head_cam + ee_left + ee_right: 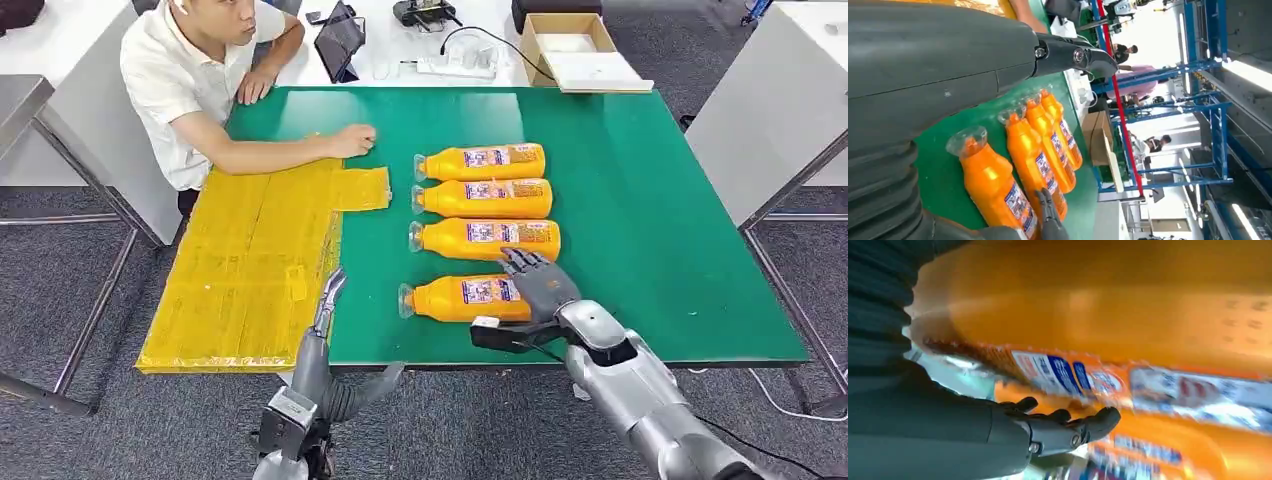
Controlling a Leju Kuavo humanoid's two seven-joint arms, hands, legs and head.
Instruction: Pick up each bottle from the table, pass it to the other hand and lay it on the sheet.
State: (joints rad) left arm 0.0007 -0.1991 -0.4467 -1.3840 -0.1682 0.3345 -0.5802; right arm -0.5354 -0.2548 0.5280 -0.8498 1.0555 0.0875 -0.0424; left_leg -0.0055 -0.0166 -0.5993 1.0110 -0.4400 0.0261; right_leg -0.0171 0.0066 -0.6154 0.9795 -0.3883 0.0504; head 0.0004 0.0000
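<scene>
Several orange bottles lie side by side on the green table (640, 200), caps pointing left. The nearest bottle (460, 297) (993, 185) (1098, 305) has my right hand (538, 285) (1063, 432) laid over its base end, fingers spread and reaching toward the neighbouring bottle (485, 238); they are not closed around it. The yellow sheet (250, 260) covers the table's left part. My left hand (328, 300) (1073, 55) hovers at the front edge where sheet meets green, fingers straight, holding nothing.
A person sits at the far left corner, one hand (352, 140) resting on the table by the sheet's far edge. A cardboard box (575, 45) and a power strip (455, 65) stand behind the table. Bare green surface lies right of the bottles.
</scene>
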